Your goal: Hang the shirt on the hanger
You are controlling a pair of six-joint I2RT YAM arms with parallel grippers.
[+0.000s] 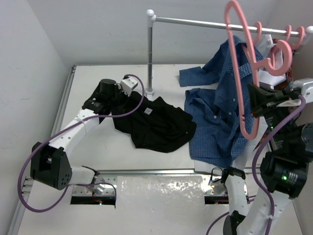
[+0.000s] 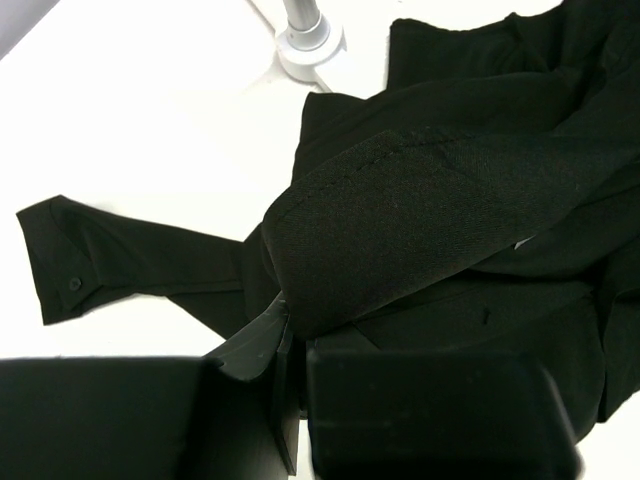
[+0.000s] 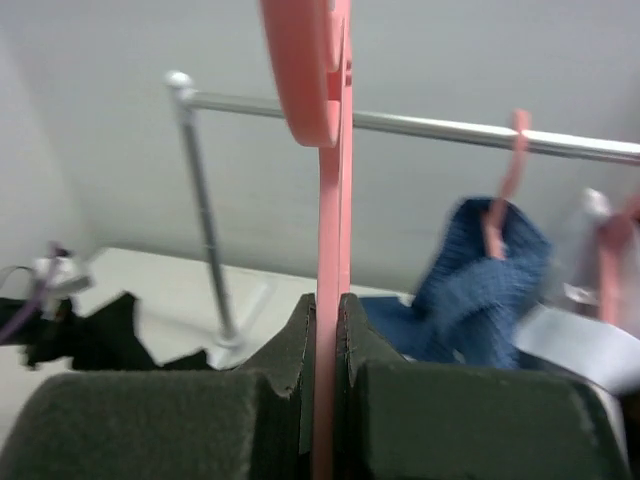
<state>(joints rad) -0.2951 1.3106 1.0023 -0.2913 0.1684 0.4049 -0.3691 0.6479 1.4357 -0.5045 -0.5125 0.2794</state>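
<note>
Right gripper clamps hanger; left gripper apparently pinches shirt on white table.

Pinching a fold of the shirt in the closed left tool, with one sleeve (button at its cuff) flat on the white table.

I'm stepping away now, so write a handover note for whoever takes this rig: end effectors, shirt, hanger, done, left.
Left end effector: shut on a fold of the shirt, which lies crumpled on the table.
Right end effector: shut on the hanger, held upright in the air.
Done: both things gripped.
Left: get the hanger into the shirt; they are apart.
</note>
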